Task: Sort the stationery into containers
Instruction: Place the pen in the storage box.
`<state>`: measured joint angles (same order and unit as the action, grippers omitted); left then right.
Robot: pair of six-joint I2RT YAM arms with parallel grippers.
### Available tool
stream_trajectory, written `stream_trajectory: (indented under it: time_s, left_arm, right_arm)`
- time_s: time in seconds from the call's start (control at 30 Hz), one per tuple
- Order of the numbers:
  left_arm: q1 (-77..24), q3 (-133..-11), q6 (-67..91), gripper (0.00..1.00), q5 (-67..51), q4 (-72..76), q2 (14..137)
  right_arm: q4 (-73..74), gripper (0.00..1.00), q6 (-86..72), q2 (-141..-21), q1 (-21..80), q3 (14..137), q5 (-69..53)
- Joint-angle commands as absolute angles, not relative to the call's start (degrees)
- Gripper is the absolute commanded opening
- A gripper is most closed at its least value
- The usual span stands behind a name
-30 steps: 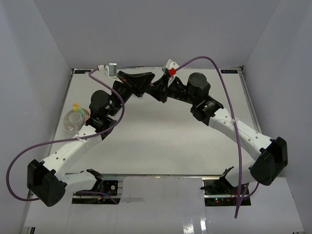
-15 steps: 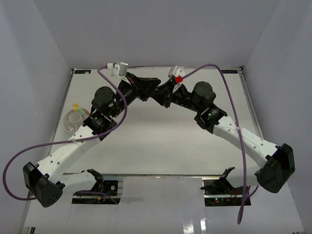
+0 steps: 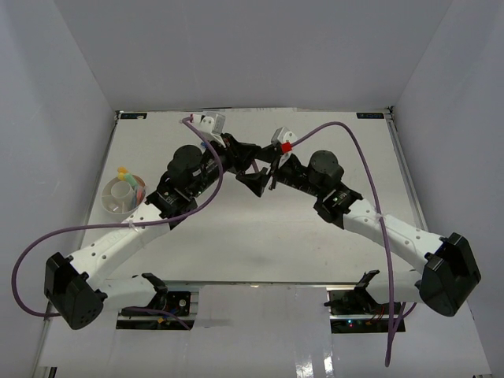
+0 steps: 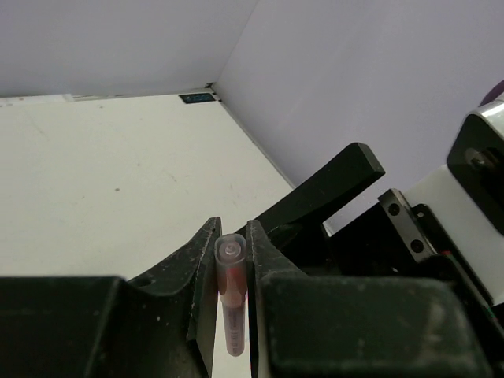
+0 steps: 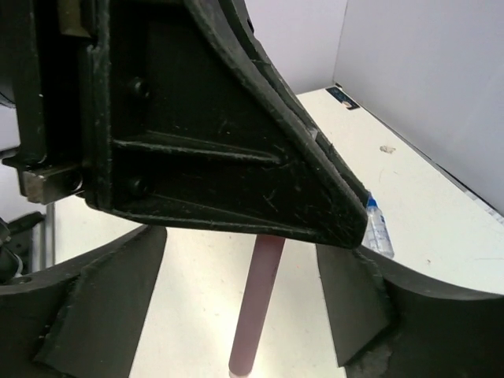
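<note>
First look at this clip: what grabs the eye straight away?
Over the middle of the table, the left hand and the right hand meet tip to tip. The left hand is shut on a reddish pen, which hangs in the gap between the right hand's open fingers. At the table's left edge sits the white dish, with a few coloured items in it.

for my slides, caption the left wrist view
left gripper pinching a red pen near its clear end, white table beyond
</note>
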<state>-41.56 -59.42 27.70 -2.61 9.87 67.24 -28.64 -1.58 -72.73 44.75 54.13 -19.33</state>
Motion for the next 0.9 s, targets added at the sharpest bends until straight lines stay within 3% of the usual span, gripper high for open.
stream_trajectory:
  time_s: [0.0,0.2,0.6,0.87]
  left_arm:
    - [-42.10,-57.83,25.14,0.00,1.21,7.02,67.85]
    - [-42.01,-57.39,22.86,0.00,5.53,9.05,68.38]
    - [-38.59,-56.60,11.17,0.00,25.04,4.23,67.33]
    - [-25.32,-50.99,7.57,0.00,33.13,-2.64,61.80]
  right_arm:
    - [-35.08,0.84,-1.23,-70.05,44.56,52.74,-16.96]
    - [-33.84,0.98,-2.11,-69.17,44.47,43.53,-13.72]
    - [-23.91,0.90,-1.06,-62.41,43.33,32.61,-6.51]
    - [-23.73,0.90,-0.26,-60.82,42.80,29.18,-4.39]
